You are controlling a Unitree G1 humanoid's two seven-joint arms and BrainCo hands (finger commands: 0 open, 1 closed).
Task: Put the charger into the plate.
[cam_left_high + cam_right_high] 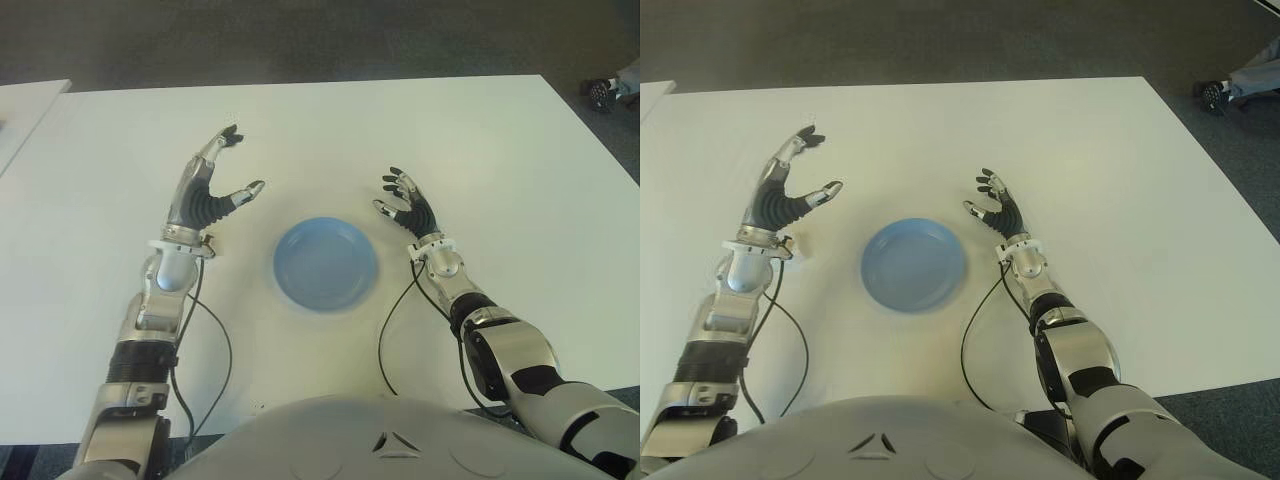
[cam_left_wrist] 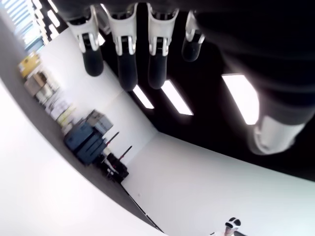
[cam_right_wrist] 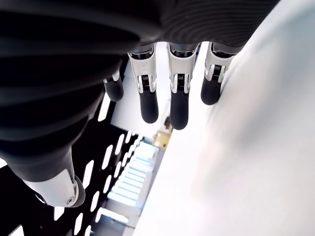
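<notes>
A round blue plate (image 1: 326, 263) lies on the white table (image 1: 480, 150), between my two hands, with nothing in it. A white charger shows partly beside my left wrist. My left hand (image 1: 222, 170) is raised to the left of the plate, fingers spread and holding nothing. My right hand (image 1: 400, 195) is just right of the plate's far rim, fingers relaxed and empty. In the left wrist view the fingers (image 2: 123, 44) hang straight with only the room behind them. The right wrist view shows straight fingers (image 3: 178, 98) above the bare table.
Black cables (image 1: 215, 350) run from both wrists back toward my body over the table's near part. A second white surface (image 1: 25, 110) stands at the far left. A dark wheeled object (image 1: 605, 92) sits on the floor at the far right.
</notes>
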